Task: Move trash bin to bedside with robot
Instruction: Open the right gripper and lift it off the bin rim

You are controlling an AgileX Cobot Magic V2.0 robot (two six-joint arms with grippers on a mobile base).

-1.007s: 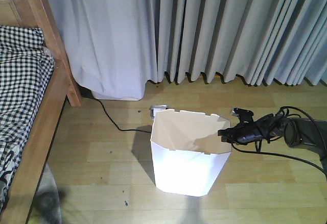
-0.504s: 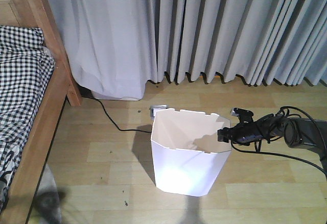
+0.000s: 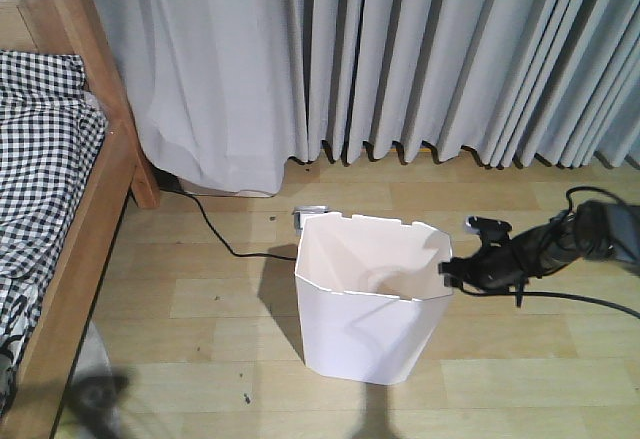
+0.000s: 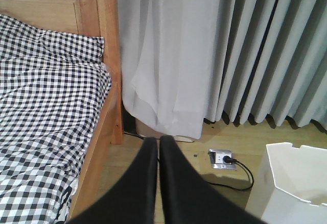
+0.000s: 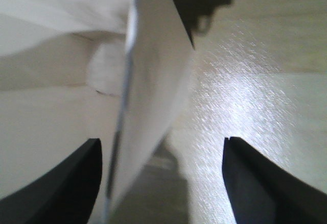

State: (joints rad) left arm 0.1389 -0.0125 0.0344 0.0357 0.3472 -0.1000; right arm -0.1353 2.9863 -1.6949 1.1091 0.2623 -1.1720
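Right tool (image 3: 447, 271) open, straddling trash bin (image 3: 368, 304) rim wall, pulling up and away from it. Left tool (image 4: 158, 141) closed, idle.

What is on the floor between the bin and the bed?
Only a black cable lying flat, running from under the curtain to a floor socket behind the bin. The rest of the floor across to the bed looks bare, so nothing visible should block the bin.
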